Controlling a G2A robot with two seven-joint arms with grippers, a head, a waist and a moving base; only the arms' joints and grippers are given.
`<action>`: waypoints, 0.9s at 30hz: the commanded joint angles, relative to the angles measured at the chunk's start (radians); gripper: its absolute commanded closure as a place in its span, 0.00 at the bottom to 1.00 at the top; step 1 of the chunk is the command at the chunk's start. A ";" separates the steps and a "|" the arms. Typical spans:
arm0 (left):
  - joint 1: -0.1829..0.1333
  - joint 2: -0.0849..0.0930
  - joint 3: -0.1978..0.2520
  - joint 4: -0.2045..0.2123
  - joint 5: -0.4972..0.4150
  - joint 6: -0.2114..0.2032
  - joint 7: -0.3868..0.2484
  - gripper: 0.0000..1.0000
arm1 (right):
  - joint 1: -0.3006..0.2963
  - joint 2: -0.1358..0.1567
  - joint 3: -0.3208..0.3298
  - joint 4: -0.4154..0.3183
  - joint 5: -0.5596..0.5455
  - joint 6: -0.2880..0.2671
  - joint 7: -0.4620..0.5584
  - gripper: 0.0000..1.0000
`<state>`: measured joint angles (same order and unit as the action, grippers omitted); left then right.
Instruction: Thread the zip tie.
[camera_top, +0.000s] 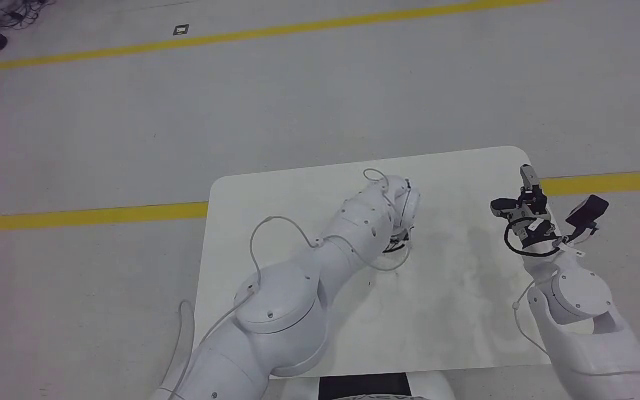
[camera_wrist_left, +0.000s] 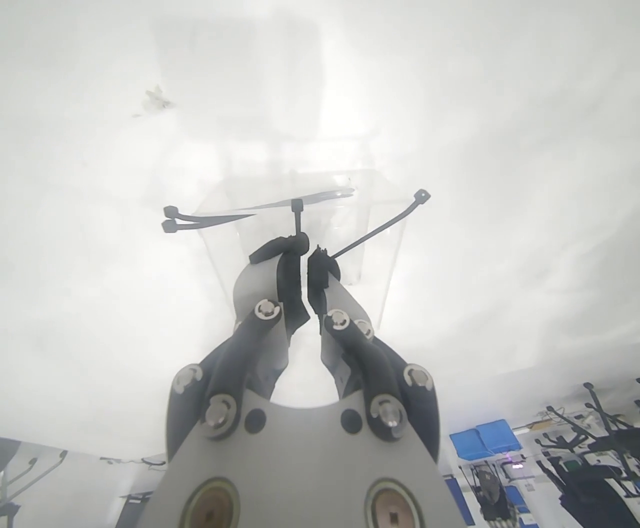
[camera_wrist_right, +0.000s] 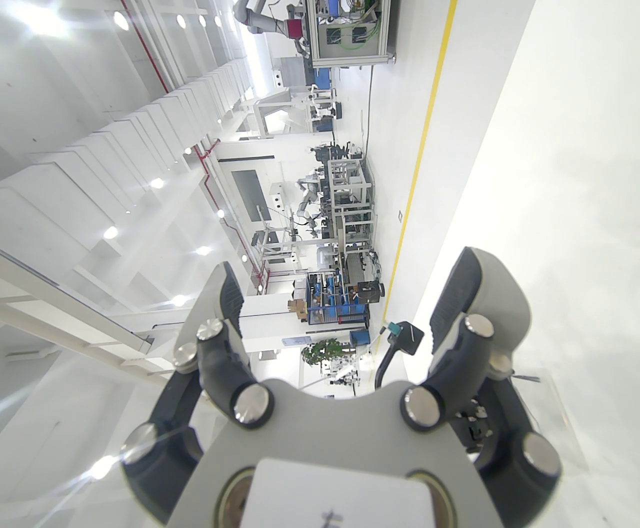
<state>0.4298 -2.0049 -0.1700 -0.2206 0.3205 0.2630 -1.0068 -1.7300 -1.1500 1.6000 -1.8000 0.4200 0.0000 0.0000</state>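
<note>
Threading has not begun: the left gripper (camera_wrist_left: 306, 252) is pressed together over the clear box (camera_wrist_left: 382, 280), apparently pinching the tail of one zip tie (camera_wrist_left: 375, 232) whose head stands free and unlooped. The right gripper (camera_wrist_right: 345, 285) is spread and empty at the table (camera_top: 300, 220) edge. Lifting the tie out and feeding tail through head are not yet done.
</note>
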 joint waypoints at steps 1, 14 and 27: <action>0.002 0.000 0.000 0.002 0.003 0.000 -0.001 0.91 | 0.000 0.000 0.000 0.000 0.000 0.000 0.000 0.00; 0.011 0.000 0.000 0.001 0.025 0.007 -0.005 0.87 | 0.000 0.000 0.000 0.000 0.000 0.000 0.000 0.00; 0.016 0.000 -0.001 0.003 0.051 0.014 0.004 0.82 | 0.000 0.000 0.000 0.000 0.000 0.000 0.000 0.00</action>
<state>0.4458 -2.0046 -0.1714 -0.2177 0.3704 0.2766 -1.0050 -1.7300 -1.1500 1.6000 -1.8000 0.4200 0.0000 0.0000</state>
